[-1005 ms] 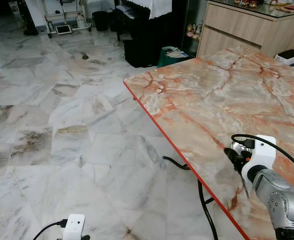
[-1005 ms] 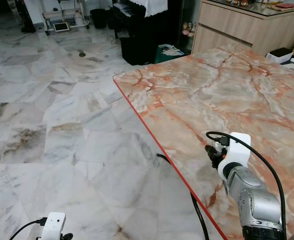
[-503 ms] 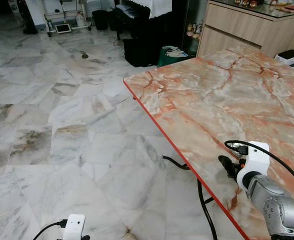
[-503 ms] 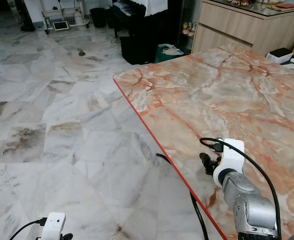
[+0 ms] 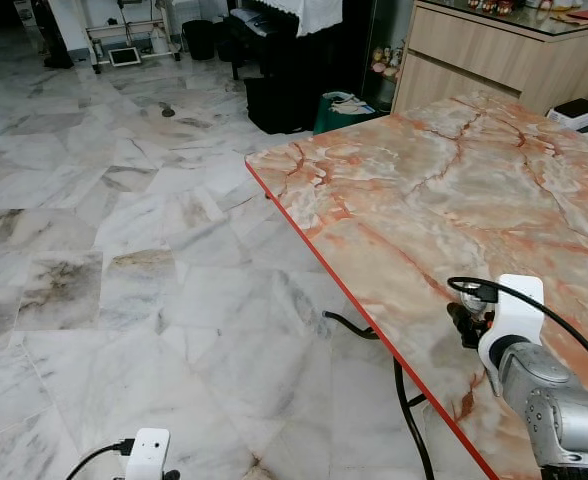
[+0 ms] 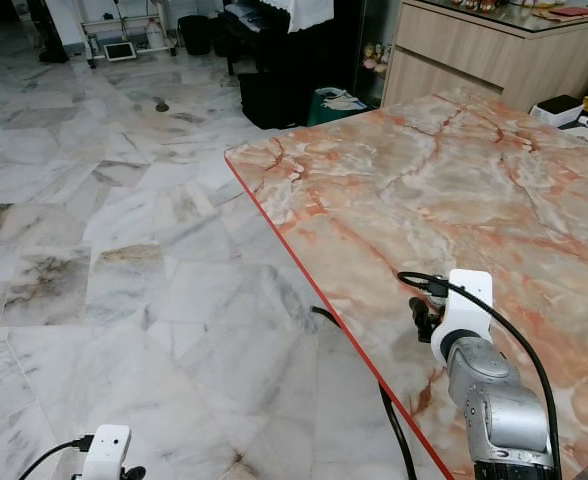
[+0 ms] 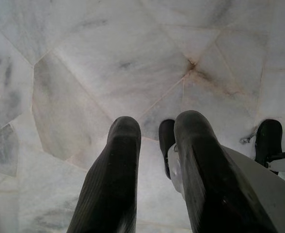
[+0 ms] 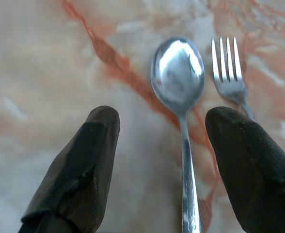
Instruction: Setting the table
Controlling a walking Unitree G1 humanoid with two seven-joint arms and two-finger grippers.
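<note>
Right gripper (image 8: pixel 162 165) poised above the pink-and-orange veined marble tabletop (image 5: pixel 424 190), near its red front edge at about 5 o'clock in the head views; its 2 long black fingers (image 8: pixel 79 165) stood wide apart and held nothing. Between them lay a polished steel spoon (image 8: pixel 179 80), flat, bowl up, its handle running back toward the wrist; a 4-tined steel fork (image 8: pixel 228 73) lay just beside it, roughly parallel, toward the other finger. The left gripper (image 7: pixel 154 170) hung idle over the white-grey marble floor (image 5: pixel 124 250), its fingers parted by a narrow gap and empty. Probable hazards: the spoon sat off-centre in the gap, closer to the fork-side finger, so a closing stroke could nudge it into the fork or catch both pieces at once; thin cutlery flat on hard, smooth stone might slide or skid rather than lift; and the nearness of the table edge left some risk of a displaced piece falling to the floor.
</note>
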